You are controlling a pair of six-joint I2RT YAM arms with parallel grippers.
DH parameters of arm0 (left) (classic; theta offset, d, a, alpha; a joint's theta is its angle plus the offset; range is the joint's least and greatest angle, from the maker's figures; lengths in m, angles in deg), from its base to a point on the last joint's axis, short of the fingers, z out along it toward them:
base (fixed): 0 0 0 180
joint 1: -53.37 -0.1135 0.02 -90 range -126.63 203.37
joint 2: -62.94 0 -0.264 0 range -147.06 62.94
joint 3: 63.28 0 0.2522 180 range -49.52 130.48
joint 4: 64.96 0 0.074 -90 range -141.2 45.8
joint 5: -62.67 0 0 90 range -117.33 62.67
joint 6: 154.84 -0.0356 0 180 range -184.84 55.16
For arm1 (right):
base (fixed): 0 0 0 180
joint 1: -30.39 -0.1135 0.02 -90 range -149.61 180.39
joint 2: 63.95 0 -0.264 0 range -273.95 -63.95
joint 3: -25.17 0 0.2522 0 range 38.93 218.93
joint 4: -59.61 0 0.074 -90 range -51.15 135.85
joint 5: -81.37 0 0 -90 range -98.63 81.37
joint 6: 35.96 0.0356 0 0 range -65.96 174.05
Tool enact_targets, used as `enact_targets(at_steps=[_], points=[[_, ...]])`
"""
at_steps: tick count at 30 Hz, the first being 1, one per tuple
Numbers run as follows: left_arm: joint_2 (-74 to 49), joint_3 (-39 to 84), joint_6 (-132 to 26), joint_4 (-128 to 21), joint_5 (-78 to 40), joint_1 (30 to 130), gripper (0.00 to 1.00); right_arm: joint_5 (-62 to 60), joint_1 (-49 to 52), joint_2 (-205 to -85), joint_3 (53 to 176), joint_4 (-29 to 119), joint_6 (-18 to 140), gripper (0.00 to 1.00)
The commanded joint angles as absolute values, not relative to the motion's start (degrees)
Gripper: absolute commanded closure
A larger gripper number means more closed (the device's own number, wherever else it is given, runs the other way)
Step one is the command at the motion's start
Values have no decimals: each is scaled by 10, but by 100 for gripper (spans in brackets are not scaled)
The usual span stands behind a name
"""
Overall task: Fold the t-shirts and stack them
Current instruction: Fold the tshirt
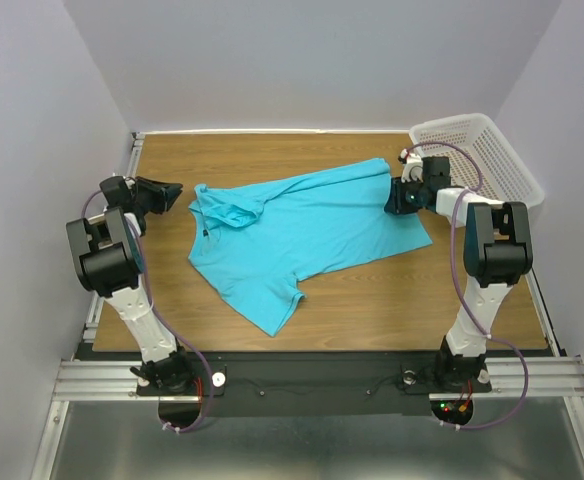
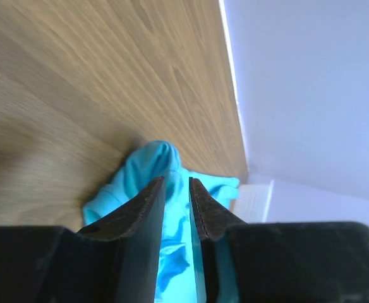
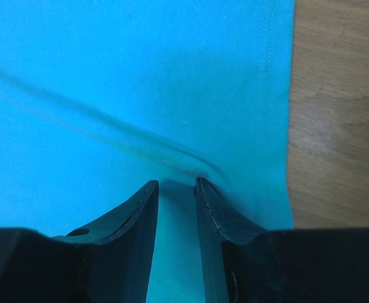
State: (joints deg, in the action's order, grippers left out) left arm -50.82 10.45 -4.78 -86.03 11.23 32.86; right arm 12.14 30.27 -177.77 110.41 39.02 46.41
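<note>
A turquoise t-shirt [image 1: 302, 235] lies spread out on the wooden table [image 1: 392, 300], collar to the left and hem to the right, one sleeve pointing toward the near edge. My left gripper [image 1: 172, 192] hovers just left of the collar and shoulder, apart from the cloth. In the left wrist view its jaws [image 2: 177, 180] stand narrowly open with nothing between them, and the bunched t-shirt [image 2: 143, 167] lies beyond. My right gripper [image 1: 394, 200] rests on the hem end. There its jaws [image 3: 176, 183] are slightly open, tips down on the flat t-shirt [image 3: 108, 76], with a crease running to the right fingertip.
A white perforated basket [image 1: 492, 150] stands at the table's back right corner, just behind my right arm, and shows faintly in the left wrist view [image 2: 254, 202]. Bare wood [image 3: 336, 126] lies right of the hem. Walls close in the table on three sides.
</note>
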Motion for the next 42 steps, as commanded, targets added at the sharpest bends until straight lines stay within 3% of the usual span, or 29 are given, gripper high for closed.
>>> enact_targets(at_steps=[1,12,21,36,42], points=[[-486,152,-115,-831,84,321,64,35,307,-1830,1084,322,446,63],[-518,249,-323,-626,101,348,59,44,306,-1836,1086,320,446,63],[-558,320,-486,-458,-16,391,59,53,306,-1836,1087,319,448,63],[-599,382,-534,-387,-27,426,58,53,306,-1837,1088,317,447,63],[-608,388,-556,-356,-28,436,65,55,306,-1837,1089,317,449,63]])
